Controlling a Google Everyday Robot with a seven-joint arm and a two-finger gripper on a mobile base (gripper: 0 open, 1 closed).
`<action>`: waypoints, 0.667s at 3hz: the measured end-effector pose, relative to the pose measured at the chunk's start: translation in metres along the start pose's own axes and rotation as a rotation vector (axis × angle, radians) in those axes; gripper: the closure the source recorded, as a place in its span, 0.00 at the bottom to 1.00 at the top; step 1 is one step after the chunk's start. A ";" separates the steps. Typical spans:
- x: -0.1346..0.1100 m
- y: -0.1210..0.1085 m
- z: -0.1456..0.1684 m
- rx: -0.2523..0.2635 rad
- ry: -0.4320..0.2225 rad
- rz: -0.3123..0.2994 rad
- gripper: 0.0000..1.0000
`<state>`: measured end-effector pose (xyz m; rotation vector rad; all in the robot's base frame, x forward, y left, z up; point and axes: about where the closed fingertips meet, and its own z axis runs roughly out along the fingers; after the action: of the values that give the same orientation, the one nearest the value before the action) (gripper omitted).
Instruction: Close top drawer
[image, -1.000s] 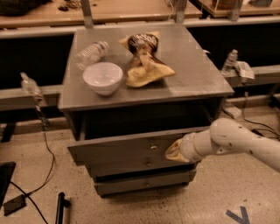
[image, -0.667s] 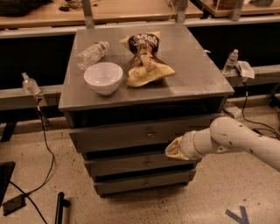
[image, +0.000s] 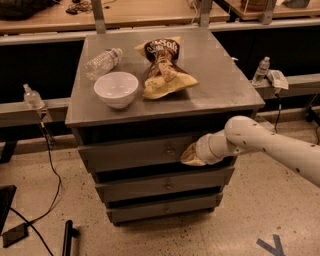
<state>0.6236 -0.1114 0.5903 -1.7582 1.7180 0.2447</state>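
Observation:
The top drawer is a wide grey front with a small round knob, under the cabinet's grey top. It sits nearly flush with the two drawer fronts below. My gripper comes in from the right on a white arm and presses against the right part of the drawer front, just right of the knob.
On the cabinet top stand a white bowl, a lying clear water bottle and a snack bag. Two lower drawers sit below. Small bottles stand on side ledges. Cables and a black object lie on the floor at left.
The top drawer, sticking out a second ago, has been pushed in to nearly flush. My gripper has moved in toward the cabinet with it.

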 end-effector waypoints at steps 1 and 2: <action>0.000 0.010 -0.004 0.000 -0.001 0.000 1.00; 0.006 0.011 -0.006 0.004 -0.041 0.011 1.00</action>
<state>0.6125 -0.1189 0.5880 -1.7302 1.6980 0.2804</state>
